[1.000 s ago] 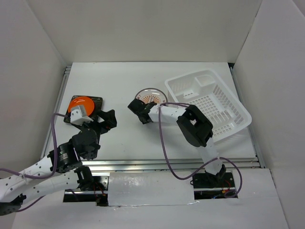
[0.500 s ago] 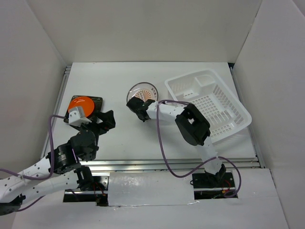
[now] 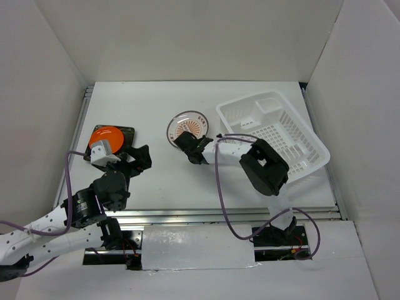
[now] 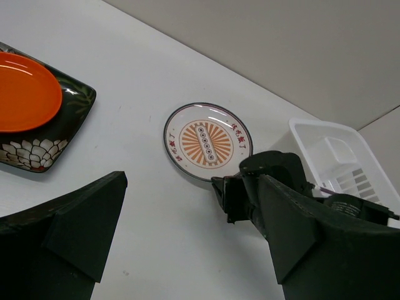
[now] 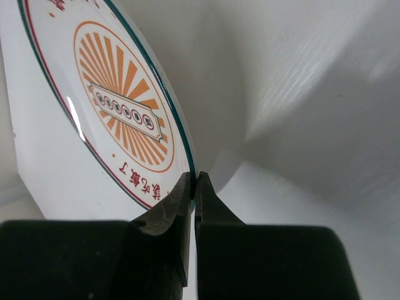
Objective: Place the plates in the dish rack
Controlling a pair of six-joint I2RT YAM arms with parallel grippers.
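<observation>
Right gripper (image 5: 194, 180): fingers pressed together, nipping the rim of the sunburst plate at their very tips.
Sunburst plate (image 4: 208, 141): straight ahead of the right gripper, its near edge caught between the fingertips. It appears to be tilted, with the gripped edge raised off the table (image 3: 144, 106).
Left gripper (image 4: 192, 187): fingers spread wide and holding nothing. It hovers over bare table.
Orange plate (image 4: 25, 94): ahead of the left gripper and off to its left, resting on top of the square plate.
Square plate (image 4: 37, 147): under the orange plate, near the left gripper's left finger and not touched by it.
Rack (image 3: 278, 134): to the right of the right gripper, behind that arm's elbow. Its nearest corner is close to the sunburst plate but apart from it.
Between the grippers: the sunburst plate lies ahead of the left gripper's open fingers, well apart from them.
</observation>
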